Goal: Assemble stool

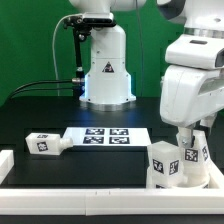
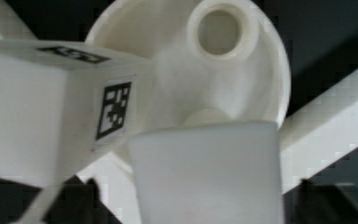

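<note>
The round white stool seat (image 2: 247,95) fills the wrist view, with an open round hole (image 2: 220,38) in it. In the exterior view the seat (image 1: 182,182) lies at the front right against the rail. A white leg with a marker tag (image 2: 60,105) stands on the seat beside my gripper and also shows in the exterior view (image 1: 163,165). My gripper (image 2: 202,200) is closing on a second white leg (image 2: 202,160) between its dark fingertips (image 2: 69,200), over the seat. In the exterior view the gripper (image 1: 187,142) points down at that leg (image 1: 196,156). A loose leg (image 1: 45,143) lies at the left.
The marker board (image 1: 105,136) lies flat in the middle of the black table. White border rails run along the front (image 1: 90,203) and the left (image 1: 5,163). The robot base (image 1: 105,70) stands at the back with cables to its left.
</note>
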Robot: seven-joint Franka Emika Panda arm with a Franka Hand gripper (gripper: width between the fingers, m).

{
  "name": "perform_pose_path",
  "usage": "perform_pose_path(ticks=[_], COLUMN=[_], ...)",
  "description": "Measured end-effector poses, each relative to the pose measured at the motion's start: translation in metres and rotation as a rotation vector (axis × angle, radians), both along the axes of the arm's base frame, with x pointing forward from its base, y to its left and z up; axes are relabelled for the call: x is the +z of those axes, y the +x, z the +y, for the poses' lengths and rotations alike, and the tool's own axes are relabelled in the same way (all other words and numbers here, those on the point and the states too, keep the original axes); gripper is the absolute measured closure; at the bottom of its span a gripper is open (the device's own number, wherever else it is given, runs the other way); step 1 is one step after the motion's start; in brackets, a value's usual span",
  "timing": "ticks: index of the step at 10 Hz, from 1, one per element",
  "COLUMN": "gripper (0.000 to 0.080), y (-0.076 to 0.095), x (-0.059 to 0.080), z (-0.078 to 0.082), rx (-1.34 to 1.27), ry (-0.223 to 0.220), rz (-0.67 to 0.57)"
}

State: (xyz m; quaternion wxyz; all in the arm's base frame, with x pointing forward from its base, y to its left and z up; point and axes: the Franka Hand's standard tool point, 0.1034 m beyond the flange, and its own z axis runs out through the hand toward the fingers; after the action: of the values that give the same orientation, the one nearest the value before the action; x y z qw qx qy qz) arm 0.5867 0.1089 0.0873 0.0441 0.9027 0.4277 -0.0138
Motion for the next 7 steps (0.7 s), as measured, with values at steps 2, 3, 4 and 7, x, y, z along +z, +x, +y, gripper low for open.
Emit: perform_pose_path(ticks=[2,3,4,7], gripper=[0.0461,0.0461,0.0461,0.0461], y=[0.0004,0.0004,0.0001,-0.0002], x=[0.0006,0.0006,0.0007,0.0006], z=[0.0005,0.0005,0.0019,0.0069], rx=[-0.128,-0.209,-0.319,-0.754], ry=[0.003,0.004,0.006,0.024], rz=[-0.013,-0.02,-0.03,-0.058])
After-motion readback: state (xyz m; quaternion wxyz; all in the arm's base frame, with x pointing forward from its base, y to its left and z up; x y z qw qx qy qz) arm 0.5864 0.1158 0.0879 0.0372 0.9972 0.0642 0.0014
